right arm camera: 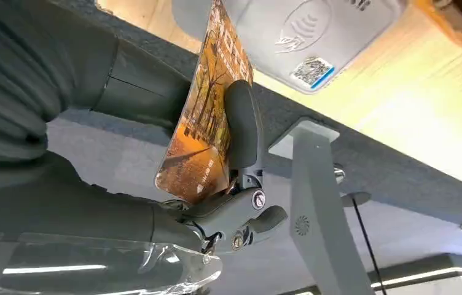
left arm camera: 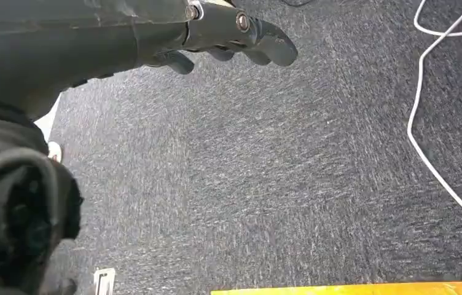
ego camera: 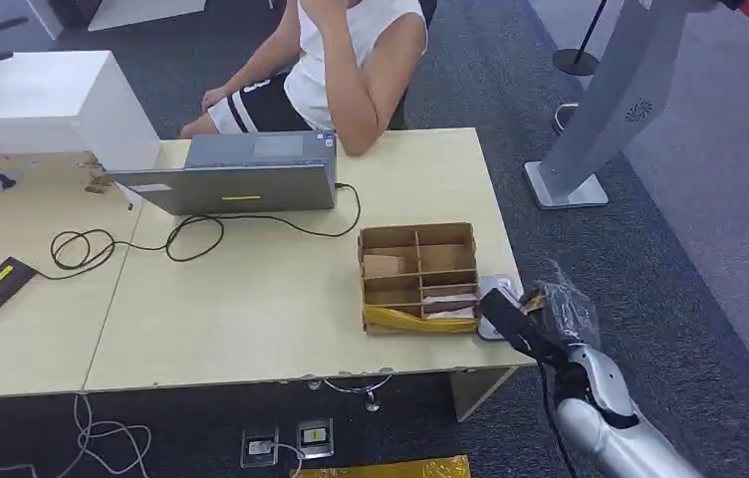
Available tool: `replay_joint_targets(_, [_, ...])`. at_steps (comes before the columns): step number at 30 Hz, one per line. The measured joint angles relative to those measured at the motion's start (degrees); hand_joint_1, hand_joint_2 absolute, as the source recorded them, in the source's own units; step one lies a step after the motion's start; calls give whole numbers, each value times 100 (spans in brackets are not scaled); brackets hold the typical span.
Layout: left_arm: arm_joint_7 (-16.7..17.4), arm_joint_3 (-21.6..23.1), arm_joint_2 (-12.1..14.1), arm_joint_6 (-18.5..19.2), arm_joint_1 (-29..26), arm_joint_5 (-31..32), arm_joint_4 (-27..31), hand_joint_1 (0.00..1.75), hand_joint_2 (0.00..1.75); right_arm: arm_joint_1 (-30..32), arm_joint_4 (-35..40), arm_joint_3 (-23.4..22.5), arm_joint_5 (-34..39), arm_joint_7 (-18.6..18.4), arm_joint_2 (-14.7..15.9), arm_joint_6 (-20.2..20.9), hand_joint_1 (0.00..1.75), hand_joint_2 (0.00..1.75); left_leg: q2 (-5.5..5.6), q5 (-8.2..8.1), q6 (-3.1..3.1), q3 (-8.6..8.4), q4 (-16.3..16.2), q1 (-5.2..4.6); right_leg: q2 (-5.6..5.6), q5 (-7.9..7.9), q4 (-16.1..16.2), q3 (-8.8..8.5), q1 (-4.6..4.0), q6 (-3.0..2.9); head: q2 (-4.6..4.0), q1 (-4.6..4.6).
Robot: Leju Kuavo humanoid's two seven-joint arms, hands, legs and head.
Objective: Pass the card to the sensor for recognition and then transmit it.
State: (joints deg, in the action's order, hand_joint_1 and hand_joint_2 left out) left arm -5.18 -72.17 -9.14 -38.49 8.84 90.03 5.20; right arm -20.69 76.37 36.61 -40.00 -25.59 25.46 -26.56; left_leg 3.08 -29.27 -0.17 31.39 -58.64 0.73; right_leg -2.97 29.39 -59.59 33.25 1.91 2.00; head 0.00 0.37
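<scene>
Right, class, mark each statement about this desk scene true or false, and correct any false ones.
1. The right hand holds an orange card. True.
2. The card lies flat on the white sensor. False: it is held near it, at the desk's edge.
3. The left hand grips a laptop. False: it hangs above grey carpet, holding nothing.
4. A cardboard divider box sits on the desk. True.
5. A person sits behind the laptop. True.

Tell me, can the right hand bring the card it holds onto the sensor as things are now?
Probably yes. The right hand pinches the card near the sensor at the table edge, and nothing stands between them.
</scene>
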Motion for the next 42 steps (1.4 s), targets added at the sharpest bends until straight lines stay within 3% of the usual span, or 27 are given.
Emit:
replay_joint_targets(11, [0,-2,-2,-15,3,0,0,0,0,-108,-370,162,147,177,-297,291,175,175,0,0,0,1,0,0,0,0,0,0,0,0,0,0])
replay_joint_targets(24, [-2,-2,0,-31,3,-2,0,0,0,-347,-1025,402,310,406,-691,358,175,175,-10,0,0,-19,1,0,-7,0,0,-11,-1,0,0,0])
replay_joint_targets(42, [-2,-2,0,-31,1,0,0,0,0,-351,-1410,522,396,479,-804,339,175,175,-14,1,0,-23,1,0,-10,-1,0,-16,-1,0,0,0])
